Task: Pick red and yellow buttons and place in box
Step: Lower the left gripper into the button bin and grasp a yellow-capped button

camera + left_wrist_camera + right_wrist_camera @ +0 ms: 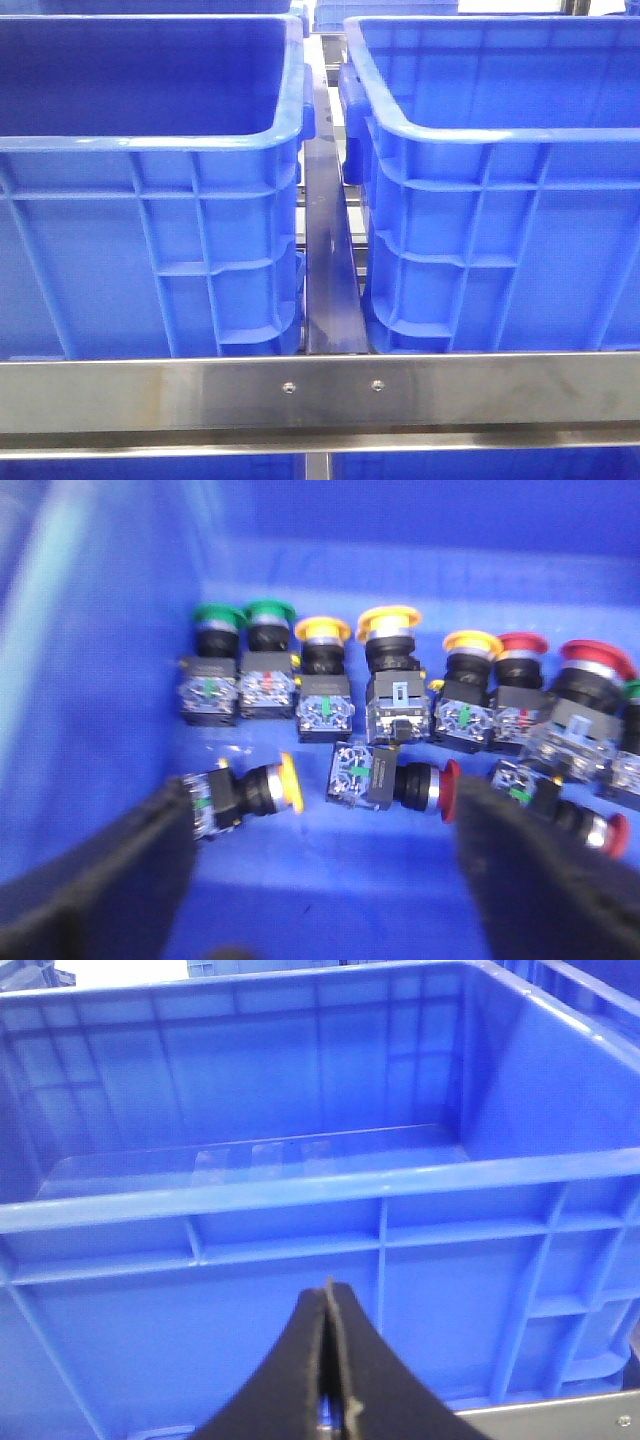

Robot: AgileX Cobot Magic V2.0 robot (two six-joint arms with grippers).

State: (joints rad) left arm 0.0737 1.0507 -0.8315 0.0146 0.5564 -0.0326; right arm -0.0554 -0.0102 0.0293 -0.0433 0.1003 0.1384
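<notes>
— Lettering first: any brand or label legible?

— None. The contact blocks under the buttons carry small green and red marks, too blurred to read. The crates show no writing.

— What does each view give that the others lack?

— Only the left wrist view shows the buttons. A row stands on a blue crate floor [330, 880]: two green-capped ones [243, 615], then yellow ones [390, 622], then red ones [597, 660] toward 3 o'clock. Nearer the camera, a yellow button [250, 788] lies on its side at about 8 o'clock from frame centre, and a red button [398, 778] lies on its side just beside it, at about 5 o'clock. The front view shows two blue crates side by side, the left crate [150, 260] and the right crate [500, 250], with a dark metal strip [328, 270] between them and a steel rail [320, 395] across the front; neither arm appears there. The right wrist view faces the ribbed outer wall of the box [300, 1270], its interior bare.

— And the jaws?

— The left gripper [325, 880] is spread wide, its black fingers [100, 880] apart at both lower corners, holding nothing, with the two toppled buttons lying beyond the gap. The right gripper [328, 1370] is pressed together, tips touching, holding nothing, just outside the box wall.
</notes>
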